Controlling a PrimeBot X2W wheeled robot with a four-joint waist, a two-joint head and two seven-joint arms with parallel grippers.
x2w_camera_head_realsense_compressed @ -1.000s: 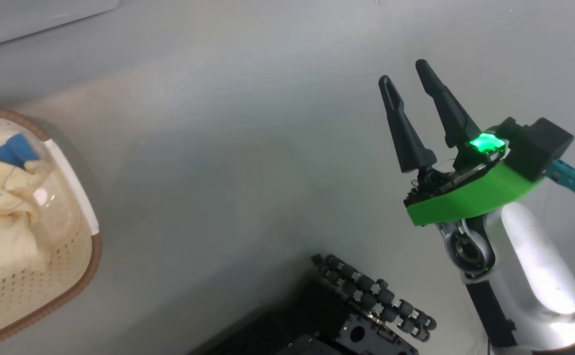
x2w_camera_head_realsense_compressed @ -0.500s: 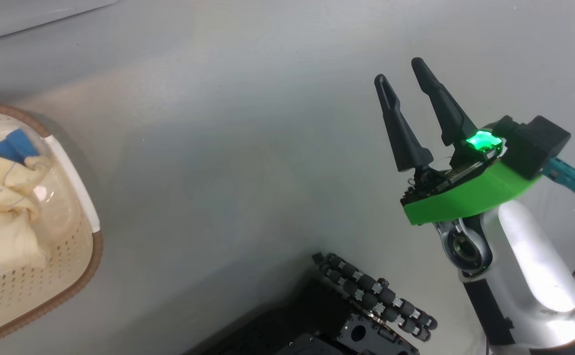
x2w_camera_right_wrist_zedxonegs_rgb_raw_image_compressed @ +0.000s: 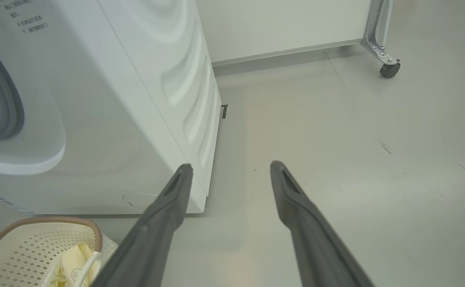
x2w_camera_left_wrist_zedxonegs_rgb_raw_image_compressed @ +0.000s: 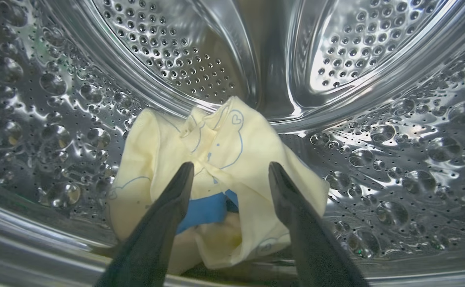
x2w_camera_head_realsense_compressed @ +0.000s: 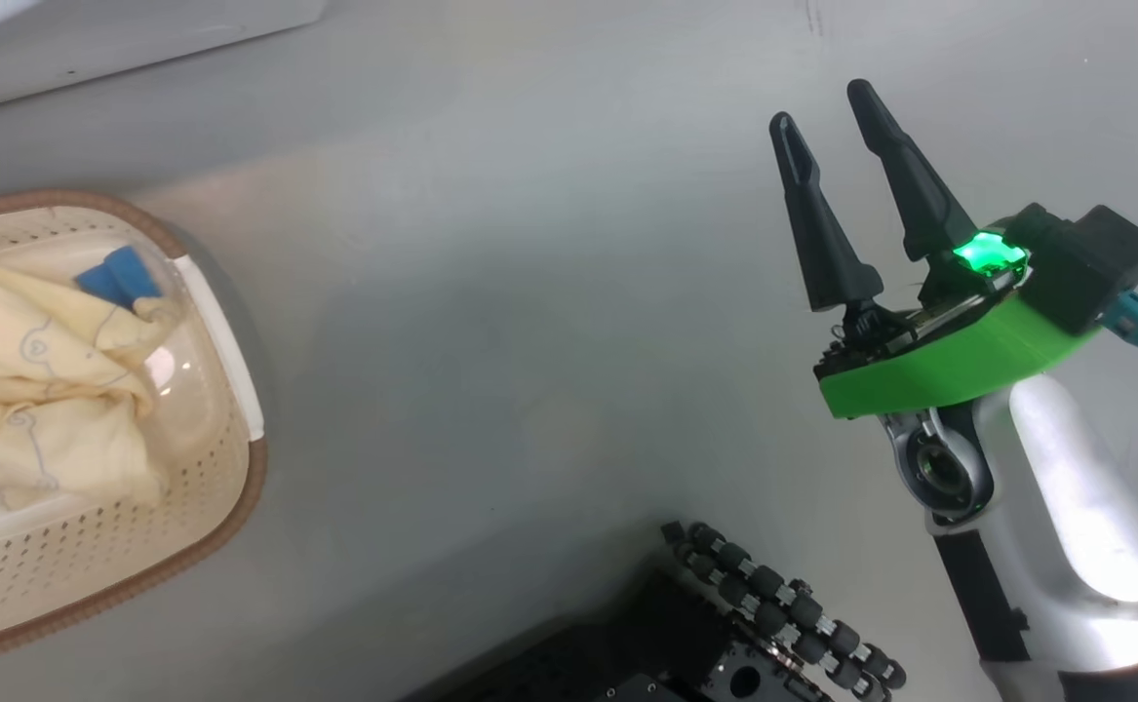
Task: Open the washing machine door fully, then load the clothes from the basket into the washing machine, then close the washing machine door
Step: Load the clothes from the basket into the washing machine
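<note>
My left end effector (x2w_camera_left_wrist_zedxonegs_rgb_raw_image_compressed: 230, 167) inside drum (x2w_camera_left_wrist_zedxonegs_rgb_raw_image_compressed: 168, 52) of washing machine (x2w_camera_right_wrist_zedxonegs_rgb_raw_image_compressed: 116, 99), fingers spread, gripping nothing | cream garment (x2w_camera_left_wrist_zedxonegs_rgb_raw_image_compressed: 232, 139) with blue patch on drum bottom, just beyond my fingertips | my right end effector (x2w_camera_head_realsense_compressed: 822, 105) spread, empty, over floor (x2w_camera_head_realsense_compressed: 529, 292) | more clothes (x2w_camera_head_realsense_compressed: 42, 390) in basket (x2w_camera_head_realsense_compressed: 255, 478), left.

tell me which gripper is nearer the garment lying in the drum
Left. The left gripper is inside the drum, open, pointing at the garment close by. The right gripper is open outside the washing machine, over the floor.

Head camera shift; more basket (x2w_camera_head_realsense_compressed: 52, 564) in view
</note>
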